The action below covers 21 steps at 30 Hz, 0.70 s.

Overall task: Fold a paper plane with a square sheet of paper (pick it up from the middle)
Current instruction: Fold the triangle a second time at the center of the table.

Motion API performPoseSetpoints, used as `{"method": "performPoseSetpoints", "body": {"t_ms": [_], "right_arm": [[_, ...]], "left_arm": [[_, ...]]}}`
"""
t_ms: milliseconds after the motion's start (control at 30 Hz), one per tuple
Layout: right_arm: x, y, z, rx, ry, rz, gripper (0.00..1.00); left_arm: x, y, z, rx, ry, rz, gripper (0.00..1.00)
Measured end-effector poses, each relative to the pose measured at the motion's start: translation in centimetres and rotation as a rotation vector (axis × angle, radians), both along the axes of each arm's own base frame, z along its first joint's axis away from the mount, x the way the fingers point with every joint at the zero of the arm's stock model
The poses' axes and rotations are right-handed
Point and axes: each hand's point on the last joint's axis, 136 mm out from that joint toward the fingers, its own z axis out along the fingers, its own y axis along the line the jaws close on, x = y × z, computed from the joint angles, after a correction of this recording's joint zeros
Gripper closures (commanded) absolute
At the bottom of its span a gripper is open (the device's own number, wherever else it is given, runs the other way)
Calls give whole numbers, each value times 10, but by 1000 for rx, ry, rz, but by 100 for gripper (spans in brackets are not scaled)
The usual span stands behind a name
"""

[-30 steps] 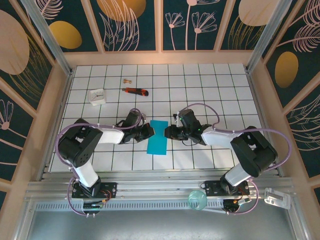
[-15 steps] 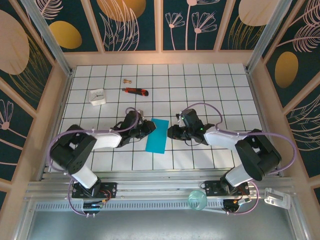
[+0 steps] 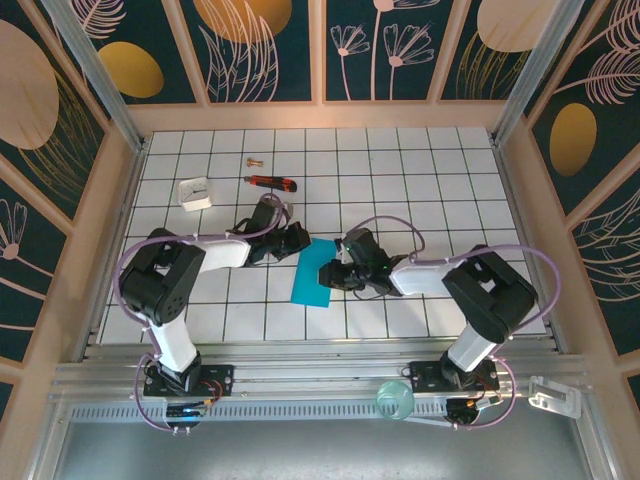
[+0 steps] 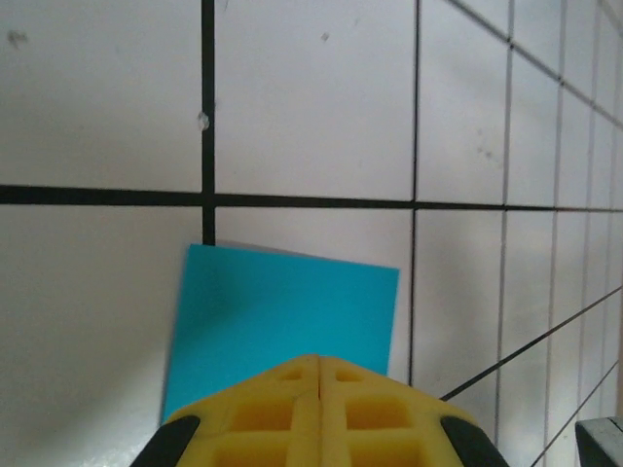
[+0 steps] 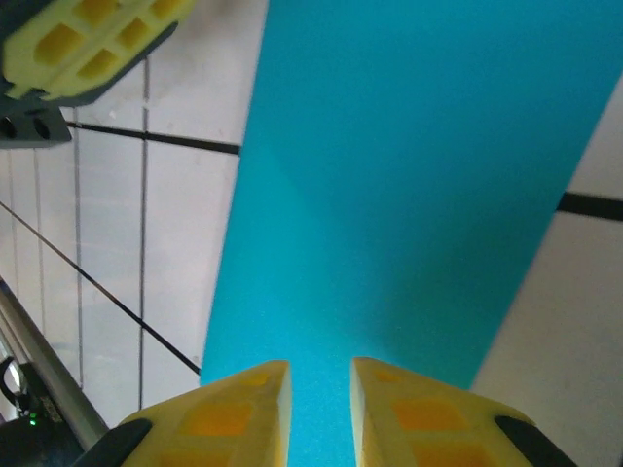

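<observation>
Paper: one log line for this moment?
paper: rectangular strip, flat | left gripper: shut, at its far end | right gripper: slightly open, over it

Paper, left wrist view: the near edge of the square sheet of paper [image 4: 282, 311] was hidden behind the left fingers [image 4: 263, 418].
Paper, right wrist view: cut off by the top edge; its near end was covered by the right fingers [image 5: 219, 418].
Contact, top view: whether either pair touched the sheet was too small to tell.
Brass item [image 3: 252, 160], far left: too small to identify.
White block [image 3: 194, 192]: top markings were unreadable.
</observation>
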Motion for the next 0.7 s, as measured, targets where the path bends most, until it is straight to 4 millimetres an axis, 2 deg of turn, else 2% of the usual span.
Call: {"method": "performPoseSetpoints", "body": {"t_ms": [67,300,500,700], "right_arm": [[-1,-1,-9,-21,17,1,80],[11,-10,-11,-79,-18,-1,82],[23,-18,-11,-113,-47,7,82],[25,-21,-10,-129,-65,39,79]], "left_arm": [[-2,0,-3,11,9,-13,89],[-3,-6,3,8,0,-65,81],[-9,-6,0,18,23,-94,80],[-4,-12,-3,19,30,-122,83]]}}
